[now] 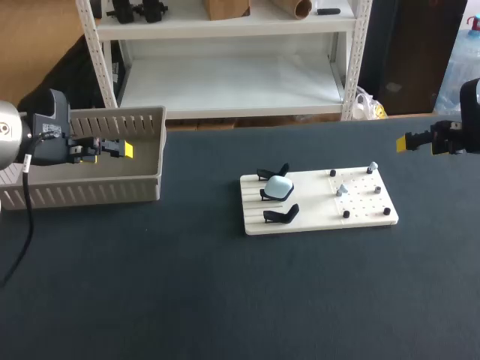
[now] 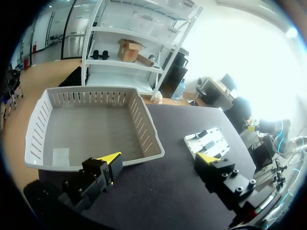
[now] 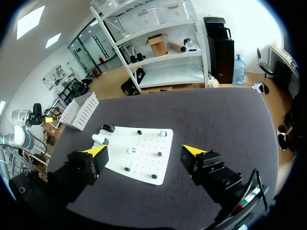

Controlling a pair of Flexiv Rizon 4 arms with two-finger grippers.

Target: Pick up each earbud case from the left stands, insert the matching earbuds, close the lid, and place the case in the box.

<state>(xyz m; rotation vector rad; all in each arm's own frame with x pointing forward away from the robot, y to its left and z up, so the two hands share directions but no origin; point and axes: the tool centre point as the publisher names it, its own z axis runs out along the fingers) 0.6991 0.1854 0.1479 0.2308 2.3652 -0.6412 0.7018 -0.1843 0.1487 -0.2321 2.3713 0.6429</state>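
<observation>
My left hand and right hand hover, fingers spread apart.

Head view looks down at a slant on the board. The left wrist sees the board from far off, the right wrist from nearer, on the opposite side.

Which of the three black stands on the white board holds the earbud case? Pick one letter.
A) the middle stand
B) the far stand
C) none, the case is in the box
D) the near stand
A: in the head view the pale blue earbud case sits on the middle one of the three, while the far stand and the near stand are bare.
</observation>
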